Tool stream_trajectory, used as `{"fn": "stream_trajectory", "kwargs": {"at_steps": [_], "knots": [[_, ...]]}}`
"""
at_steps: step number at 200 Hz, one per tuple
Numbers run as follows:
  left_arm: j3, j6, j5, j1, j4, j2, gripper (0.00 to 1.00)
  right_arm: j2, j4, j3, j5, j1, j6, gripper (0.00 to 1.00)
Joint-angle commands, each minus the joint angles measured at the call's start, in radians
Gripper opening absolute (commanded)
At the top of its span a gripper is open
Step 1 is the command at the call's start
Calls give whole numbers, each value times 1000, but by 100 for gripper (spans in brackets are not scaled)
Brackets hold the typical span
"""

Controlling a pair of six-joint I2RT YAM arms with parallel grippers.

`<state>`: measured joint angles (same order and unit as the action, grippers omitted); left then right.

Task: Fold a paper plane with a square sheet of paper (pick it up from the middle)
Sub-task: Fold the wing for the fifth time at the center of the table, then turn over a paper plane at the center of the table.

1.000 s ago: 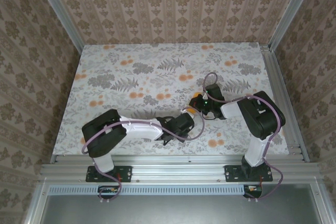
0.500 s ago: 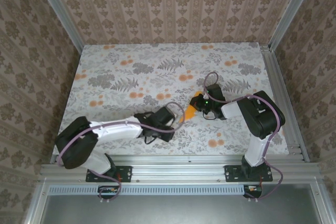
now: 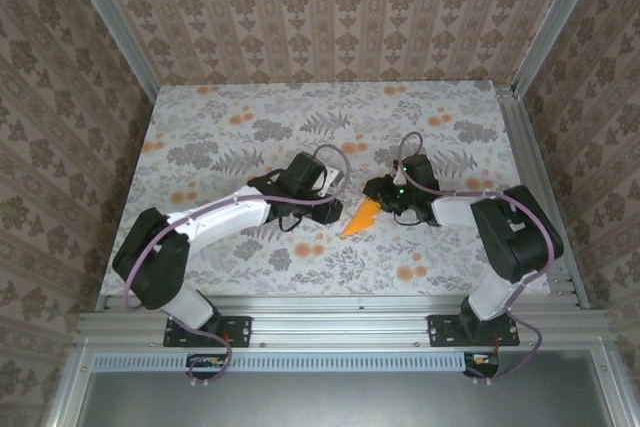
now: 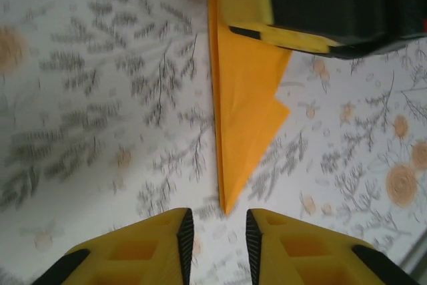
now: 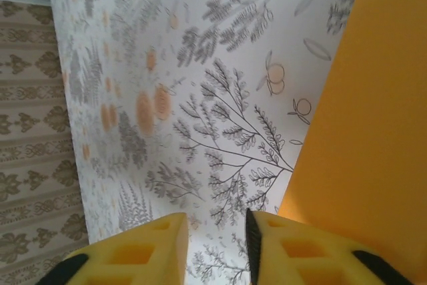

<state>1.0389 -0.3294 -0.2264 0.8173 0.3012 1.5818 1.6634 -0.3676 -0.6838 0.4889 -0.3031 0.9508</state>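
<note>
Flowered tabletop [image 3: 200, 157], patterned walls [image 3: 330, 17] round it; the paper plane [image 3: 360, 218] lies flat on it between my two arms, a pointed orange dart; its tip sits just ahead of my left gripper [image 4: 220, 235], whose jaws stand slightly apart and empty, I judge to leave the fold free; my right gripper [image 5: 215, 241] is parted and empty too, the paper just beside it; the plane's wide end runs under that gripper's black body, so I can't tell whether they touch; centre crease hard to make out.
</note>
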Motion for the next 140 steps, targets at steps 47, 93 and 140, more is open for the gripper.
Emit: {"fn": "stream_trajectory", "kwargs": {"at_steps": [47,93,140], "knots": [[155,127,-43,11,-32,199,41,-240,358,46,63,176,-161,42],[240,180,-11,65,4,288,46,-295,420,71,96,221,-175,47],[310,206,107,83,79,381,46,-318,427,96,103,228,-170,49]]}}
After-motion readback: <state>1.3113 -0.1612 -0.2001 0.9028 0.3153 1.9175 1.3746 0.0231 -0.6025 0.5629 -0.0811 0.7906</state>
